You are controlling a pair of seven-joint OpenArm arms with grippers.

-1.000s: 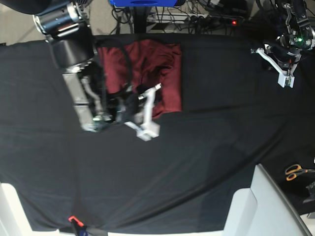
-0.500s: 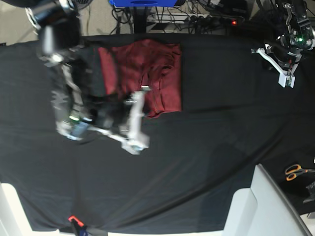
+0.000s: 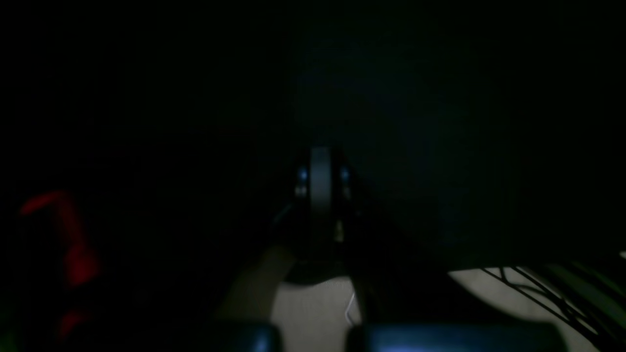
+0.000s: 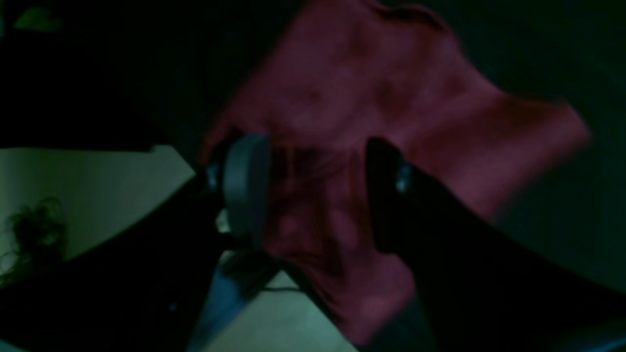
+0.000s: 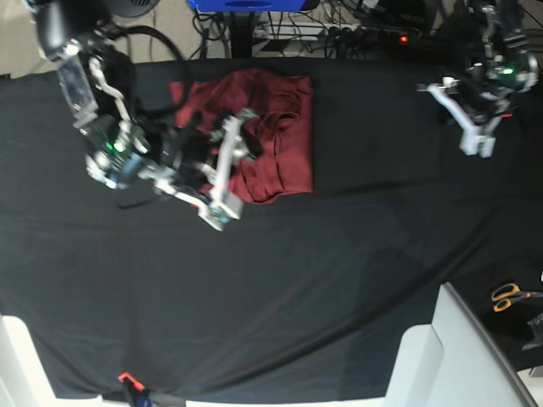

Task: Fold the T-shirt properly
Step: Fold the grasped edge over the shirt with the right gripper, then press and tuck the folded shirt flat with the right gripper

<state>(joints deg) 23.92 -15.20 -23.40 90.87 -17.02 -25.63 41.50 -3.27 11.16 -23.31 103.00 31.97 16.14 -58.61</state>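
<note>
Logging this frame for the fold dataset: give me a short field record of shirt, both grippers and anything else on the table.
shirt: T-shirt, folded into a rough rectangle, far side of black table cloth
right gripper: right gripper, open, above the shirt's fabric, holding nothing
left gripper: left gripper, off to the side, clear of the shirt; jaws closed
other: orange-handled scissors at table edge

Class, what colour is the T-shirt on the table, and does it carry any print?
The T-shirt is plain brick-red to maroon, no print visible. The base view shows it best.
</note>
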